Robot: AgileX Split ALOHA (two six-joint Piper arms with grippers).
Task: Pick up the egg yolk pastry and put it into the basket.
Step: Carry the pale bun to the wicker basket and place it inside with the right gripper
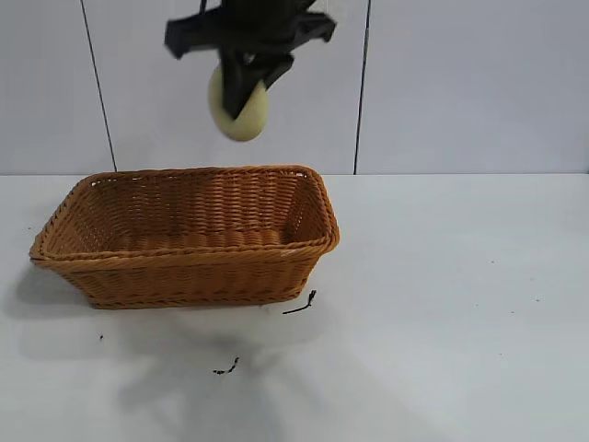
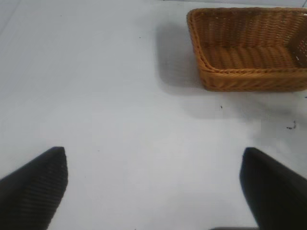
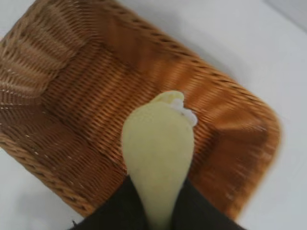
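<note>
My right gripper [image 1: 245,81] hangs high over the basket's back rim, shut on the egg yolk pastry [image 1: 241,118], a pale yellow bun squeezed between the black fingers. In the right wrist view the pastry [image 3: 158,143] sticks out of the gripper [image 3: 158,206] directly above the basket's woven floor [image 3: 81,100]. The orange-brown wicker basket [image 1: 184,267] stands on the white table at the left of centre, with nothing in it. My left gripper [image 2: 153,160] is open and holds nothing above bare table, well away from the basket [image 2: 249,79]; it is out of the exterior view.
Small black scraps lie on the white table [image 1: 460,304] in front of the basket, one by its right front corner [image 1: 301,304] and one nearer the front [image 1: 226,368]. A pale wall with dark vertical seams [image 1: 362,92] stands behind.
</note>
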